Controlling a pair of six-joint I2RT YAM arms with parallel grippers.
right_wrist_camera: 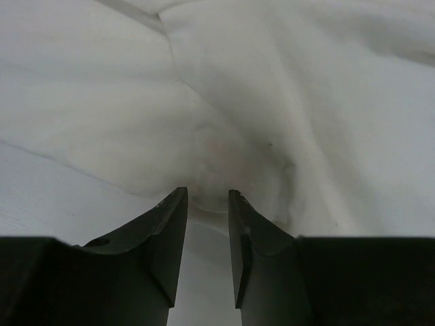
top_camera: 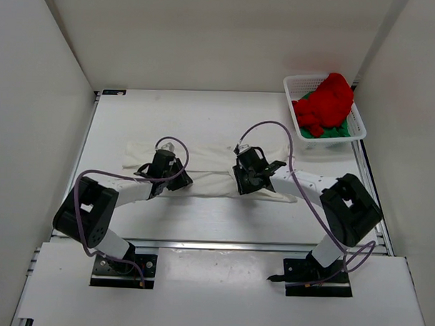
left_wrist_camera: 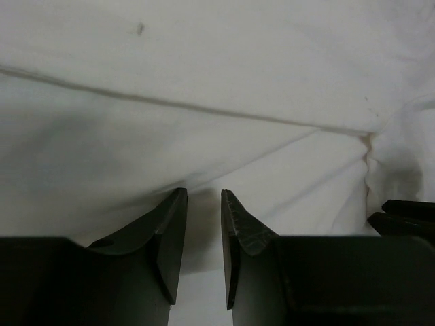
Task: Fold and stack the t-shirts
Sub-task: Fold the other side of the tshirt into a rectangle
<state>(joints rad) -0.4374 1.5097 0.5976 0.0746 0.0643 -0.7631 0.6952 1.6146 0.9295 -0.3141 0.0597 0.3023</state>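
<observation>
The white t-shirt (top_camera: 210, 170) lies as a long folded band across the middle of the table. My left gripper (top_camera: 172, 180) sits low on its left part and my right gripper (top_camera: 247, 181) on its right part, both at the near edge. In the left wrist view the gripper (left_wrist_camera: 204, 195) is open, its tips at the white cloth (left_wrist_camera: 204, 81). In the right wrist view the gripper (right_wrist_camera: 207, 195) is open too, with a small fold of the cloth (right_wrist_camera: 306, 102) at its tips. The red t-shirt (top_camera: 327, 101) lies bunched on the green one (top_camera: 340, 129) in the basket.
The white mesh basket (top_camera: 299, 83) stands at the back right corner of the table (top_camera: 205, 120). White walls close the space on the left, back and right. Purple cables loop above both wrists.
</observation>
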